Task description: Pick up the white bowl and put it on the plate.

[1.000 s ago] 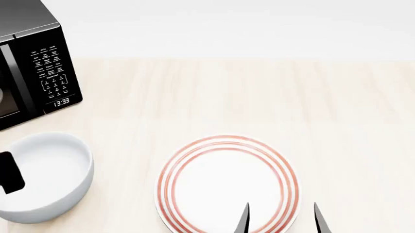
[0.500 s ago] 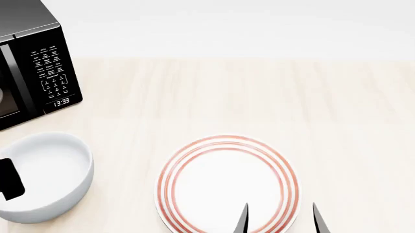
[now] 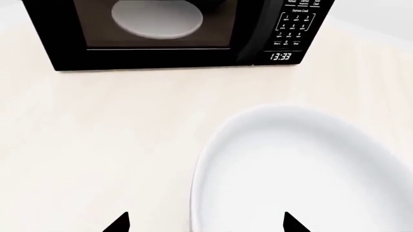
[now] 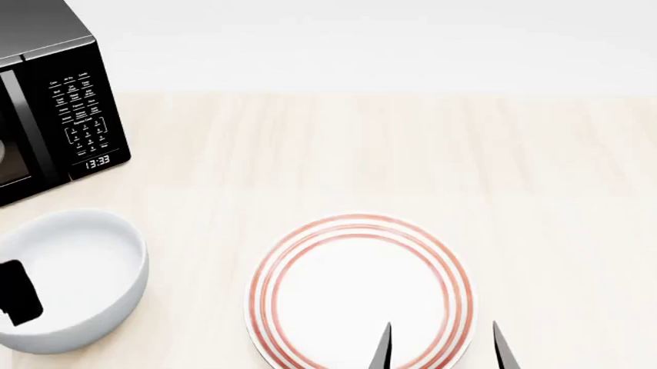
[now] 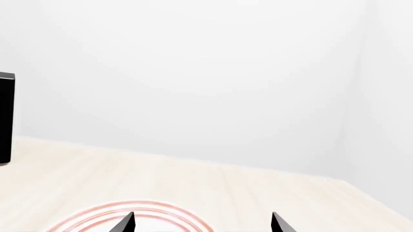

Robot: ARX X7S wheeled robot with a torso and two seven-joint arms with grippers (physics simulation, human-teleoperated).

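A pale wooden table (image 4: pixel 411 154) is seen carrying a black microwave (image 4: pixel 51 108) at its far left, the plate (image 4: pixel 359 292) near the front edge, the white bowl (image 4: pixel 77 280) toward the front left, straddled by the spread left gripper (image 3: pixel 203 223), the right gripper (image 4: pixel 441 346) held apart.

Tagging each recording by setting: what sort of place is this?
Probably a simulated kitchen counter: a black microwave on a pale wooden worktop, with a white bowl and a red-ringed plate.
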